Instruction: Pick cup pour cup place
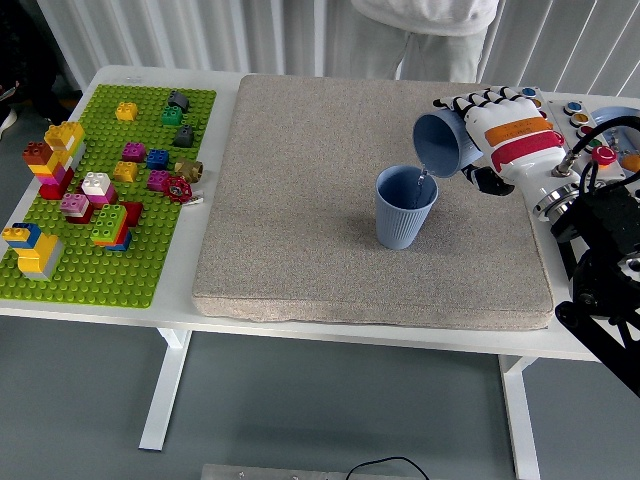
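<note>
Pouring: right hand, fingers clamped on tilted blue cup, thin stream falling
Receiving cup: upright on grey mat, centre-right of tabletop
Left side: green brick plate

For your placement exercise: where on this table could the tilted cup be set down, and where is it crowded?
Free: the grey mat left of and in front of the standing cup. Crowded: the green baseplate with bricks, and the button panel beside the right hand holding the tilted cup.

White table w/ grey mat, green baseplate, button box.
</note>
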Controlling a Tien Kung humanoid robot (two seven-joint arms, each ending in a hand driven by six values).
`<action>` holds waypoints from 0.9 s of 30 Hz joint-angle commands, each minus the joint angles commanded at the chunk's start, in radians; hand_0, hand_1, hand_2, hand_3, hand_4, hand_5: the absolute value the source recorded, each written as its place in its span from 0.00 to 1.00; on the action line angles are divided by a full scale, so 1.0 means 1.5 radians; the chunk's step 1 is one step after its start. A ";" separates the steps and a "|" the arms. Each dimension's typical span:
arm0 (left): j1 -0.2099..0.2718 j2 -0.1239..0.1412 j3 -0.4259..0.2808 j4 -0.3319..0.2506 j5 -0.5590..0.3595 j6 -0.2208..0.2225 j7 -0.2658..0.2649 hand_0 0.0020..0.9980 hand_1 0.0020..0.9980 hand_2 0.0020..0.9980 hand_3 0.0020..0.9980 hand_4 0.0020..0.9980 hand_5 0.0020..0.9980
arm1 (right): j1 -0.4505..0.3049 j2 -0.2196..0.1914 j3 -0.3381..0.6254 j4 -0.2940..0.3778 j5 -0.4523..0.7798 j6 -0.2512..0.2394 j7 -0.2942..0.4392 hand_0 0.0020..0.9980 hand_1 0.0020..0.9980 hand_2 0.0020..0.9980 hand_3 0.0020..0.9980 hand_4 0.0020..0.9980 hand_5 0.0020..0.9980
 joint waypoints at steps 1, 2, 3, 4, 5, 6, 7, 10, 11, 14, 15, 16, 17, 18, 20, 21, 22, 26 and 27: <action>0.000 0.000 0.000 0.000 0.000 0.000 0.000 0.80 0.84 0.87 0.79 0.52 1.00 | 0.001 -0.001 -0.001 0.000 0.000 0.000 0.000 0.87 0.78 0.69 0.77 0.71 0.02; 0.000 0.000 0.000 0.000 0.000 0.000 0.000 0.80 0.84 0.87 0.79 0.52 1.00 | 0.001 -0.001 -0.002 0.000 0.000 0.000 0.000 0.87 0.78 0.69 0.77 0.71 0.02; -0.001 0.000 0.001 0.000 -0.001 0.000 -0.001 0.80 0.84 0.87 0.79 0.52 1.00 | 0.004 -0.004 -0.006 0.002 -0.001 -0.001 -0.001 0.88 0.78 0.69 0.77 0.71 0.02; -0.001 0.001 0.001 0.000 -0.001 0.000 -0.001 0.80 0.84 0.87 0.79 0.52 1.00 | 0.007 -0.006 -0.008 0.002 -0.002 -0.002 -0.001 0.88 0.78 0.69 0.77 0.71 0.02; -0.002 0.001 0.001 0.000 -0.001 0.000 -0.001 0.80 0.84 0.87 0.79 0.52 1.00 | 0.009 -0.007 -0.010 0.003 -0.001 -0.003 -0.002 0.88 0.78 0.69 0.77 0.71 0.02; -0.002 0.001 0.001 0.000 -0.001 0.000 -0.001 0.80 0.84 0.87 0.79 0.52 1.00 | 0.009 -0.007 -0.010 0.003 -0.001 -0.003 -0.002 0.88 0.78 0.69 0.77 0.71 0.02; -0.002 0.001 0.001 0.000 -0.001 0.000 -0.001 0.80 0.84 0.87 0.79 0.52 1.00 | 0.011 -0.008 -0.012 0.004 -0.003 -0.004 -0.003 0.88 0.78 0.69 0.77 0.71 0.02; -0.003 0.001 0.002 0.000 -0.002 0.000 -0.001 0.80 0.84 0.87 0.79 0.52 1.00 | 0.014 -0.009 -0.015 0.005 -0.004 -0.005 -0.006 0.88 0.78 0.69 0.77 0.71 0.02; -0.003 0.001 0.002 0.000 -0.002 0.001 -0.001 0.80 0.84 0.87 0.79 0.52 1.00 | 0.016 -0.009 -0.017 0.005 -0.009 -0.007 -0.009 0.88 0.78 0.69 0.77 0.71 0.02; -0.003 0.001 0.002 0.000 -0.003 0.001 -0.002 0.80 0.84 0.87 0.79 0.52 1.00 | 0.019 -0.009 -0.019 0.004 -0.009 -0.008 -0.012 0.88 0.78 0.69 0.77 0.71 0.02; -0.003 0.001 0.002 0.000 -0.003 0.001 -0.002 0.80 0.84 0.87 0.79 0.52 1.00 | 0.020 -0.009 -0.020 0.003 -0.009 -0.007 -0.012 0.88 0.78 0.69 0.77 0.71 0.02; -0.003 0.001 0.002 0.000 -0.003 0.001 -0.002 0.80 0.84 0.87 0.79 0.52 1.00 | 0.021 -0.009 -0.020 0.003 -0.009 -0.006 -0.012 0.88 0.78 0.69 0.77 0.71 0.02; -0.003 0.001 0.002 0.000 -0.003 0.001 -0.002 0.80 0.84 0.87 0.79 0.52 1.00 | 0.021 -0.008 -0.020 0.002 -0.009 -0.005 -0.012 0.88 0.78 0.69 0.77 0.71 0.02; -0.004 0.001 0.002 0.000 -0.002 0.001 -0.002 0.80 0.84 0.87 0.79 0.52 1.00 | 0.022 -0.009 -0.021 0.002 -0.009 -0.006 -0.011 0.88 0.78 0.69 0.77 0.71 0.02; -0.004 0.001 0.002 0.000 -0.003 0.001 -0.002 0.80 0.84 0.87 0.79 0.52 1.00 | 0.025 -0.009 -0.023 -0.001 -0.008 -0.006 -0.011 0.88 0.78 0.69 0.77 0.71 0.02; -0.004 0.001 0.002 0.000 -0.003 0.001 -0.002 0.80 0.84 0.87 0.80 0.52 1.00 | 0.025 -0.009 -0.023 -0.002 -0.008 -0.005 -0.011 0.88 0.78 0.69 0.77 0.70 0.01; -0.004 0.001 0.001 0.000 -0.002 0.001 -0.002 0.80 0.84 0.87 0.80 0.52 1.00 | 0.027 -0.009 -0.024 -0.004 -0.007 -0.006 -0.010 0.88 0.78 0.69 0.77 0.70 0.01; -0.004 0.001 0.001 0.000 -0.002 0.001 -0.002 0.80 0.84 0.87 0.80 0.52 1.00 | 0.029 -0.009 -0.026 -0.005 -0.006 -0.006 -0.010 0.88 0.78 0.69 0.77 0.70 0.01; -0.004 0.001 0.002 0.000 -0.003 0.001 -0.002 0.80 0.84 0.87 0.80 0.52 1.00 | 0.031 -0.008 -0.027 -0.004 -0.006 -0.006 -0.011 0.88 0.78 0.69 0.76 0.70 0.02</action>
